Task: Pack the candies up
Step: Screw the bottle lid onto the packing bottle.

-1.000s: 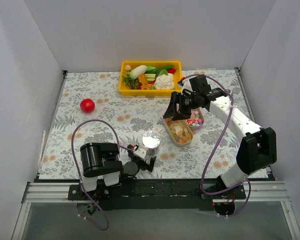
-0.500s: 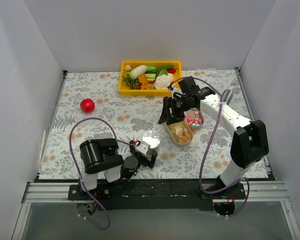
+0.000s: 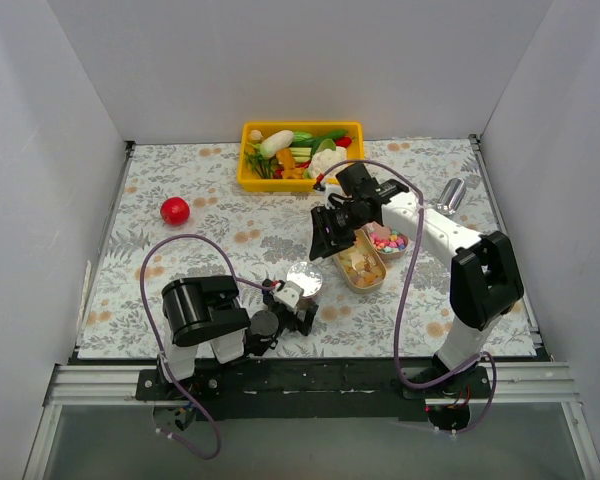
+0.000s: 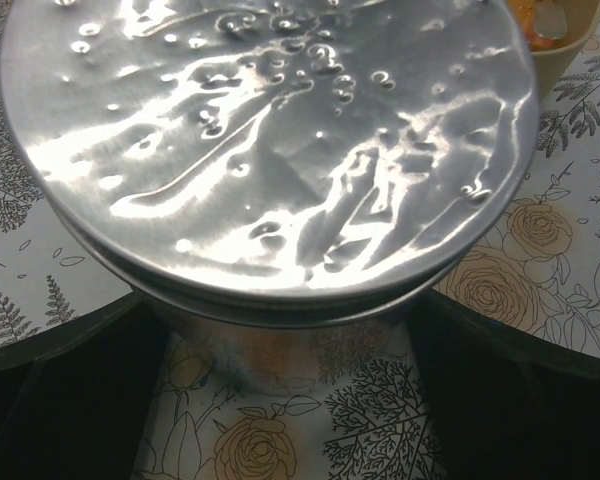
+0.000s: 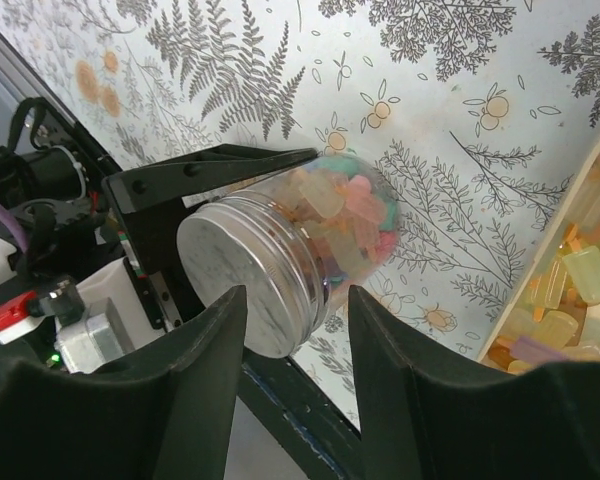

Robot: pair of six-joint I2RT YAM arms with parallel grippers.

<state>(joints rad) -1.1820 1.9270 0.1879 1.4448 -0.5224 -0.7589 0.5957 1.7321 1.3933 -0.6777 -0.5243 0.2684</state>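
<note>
A glass jar [image 3: 302, 280] with a silver screw lid [image 4: 270, 140] stands upright between the open fingers of my left gripper [image 3: 296, 302]. Pastel candies [image 5: 350, 215] fill the jar. My right gripper [image 3: 326, 238] is part open and empty, hovering just above and behind the jar. In the right wrist view the jar [image 5: 280, 255] shows between its spread fingers [image 5: 195, 370]. An oval dish of orange-tan candies [image 3: 360, 266] and a dish of pastel candies [image 3: 389, 241] sit to its right.
A yellow bin [image 3: 248, 181] of toy vegetables stands at the back centre. A red ball [image 3: 175, 210] lies at the left. A small silver object [image 3: 450, 192] sits at the right. The table's near rail [image 5: 300, 420] runs just below the jar.
My right gripper has moved left and nearer, from over the candy dishes to above the jar. The left gripper has shifted the jar slightly.
</note>
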